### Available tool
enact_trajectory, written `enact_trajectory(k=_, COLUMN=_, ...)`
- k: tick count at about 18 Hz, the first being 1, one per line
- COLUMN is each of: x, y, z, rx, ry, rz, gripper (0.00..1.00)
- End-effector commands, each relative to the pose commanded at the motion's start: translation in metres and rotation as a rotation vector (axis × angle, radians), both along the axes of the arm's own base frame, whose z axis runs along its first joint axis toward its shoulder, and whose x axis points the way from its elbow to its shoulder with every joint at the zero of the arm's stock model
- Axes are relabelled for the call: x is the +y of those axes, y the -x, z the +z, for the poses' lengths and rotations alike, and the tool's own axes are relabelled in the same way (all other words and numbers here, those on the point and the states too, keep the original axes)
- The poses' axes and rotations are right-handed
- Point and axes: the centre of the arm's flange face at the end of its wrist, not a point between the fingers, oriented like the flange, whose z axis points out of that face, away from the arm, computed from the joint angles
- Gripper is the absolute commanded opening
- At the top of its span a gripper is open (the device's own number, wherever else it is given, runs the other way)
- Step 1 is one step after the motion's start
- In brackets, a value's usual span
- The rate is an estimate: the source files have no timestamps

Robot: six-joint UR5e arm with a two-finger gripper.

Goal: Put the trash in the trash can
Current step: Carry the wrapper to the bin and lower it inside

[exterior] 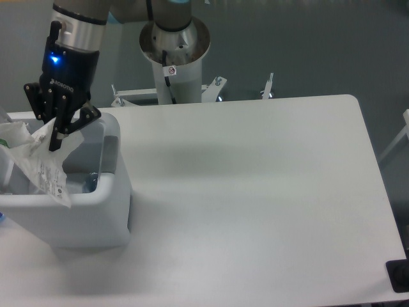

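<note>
My gripper [56, 130] hangs over the open trash can [96, 217] at the table's left edge, shut on the top of the white wrinkly wrapper [39, 167]. The wrapper dangles down and to the left, its lower corner draped over the can's front rim. Inside the can, behind the wrapper, the blue cap end of the clear bottle [89, 183] shows; the rest of the bottle is hidden. The can's hinged lid [5, 128] stands open on the far left.
The arm's round base and post [174, 57] stand behind the table's far edge. A dark object [399, 275] sits at the front right corner. The white table [255, 192] stretches right of the can.
</note>
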Motion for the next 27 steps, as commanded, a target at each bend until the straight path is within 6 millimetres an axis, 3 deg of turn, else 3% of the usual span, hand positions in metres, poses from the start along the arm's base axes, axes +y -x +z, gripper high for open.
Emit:
enact_trajectory(k=12, x=-0.005, y=-0.005, z=-0.03, rx=-0.016, ry=0.074, rz=-0.032, gripper=0.0)
enact_trajectory(k=25, x=-0.001, y=-0.003, z=-0.043, rx=-0.043, ry=0.12, rz=-0.032, gripper=0.01)
enact_trajectory(k=26, x=0.0, y=-0.003, z=-0.044, rx=-0.044, ry=0.121, rz=-0.032, gripper=0.06)
enact_trajectory(k=27, x=0.001, y=-0.002, z=-0.044, rx=-0.044, ry=0.121, rz=-0.032, gripper=0.2)
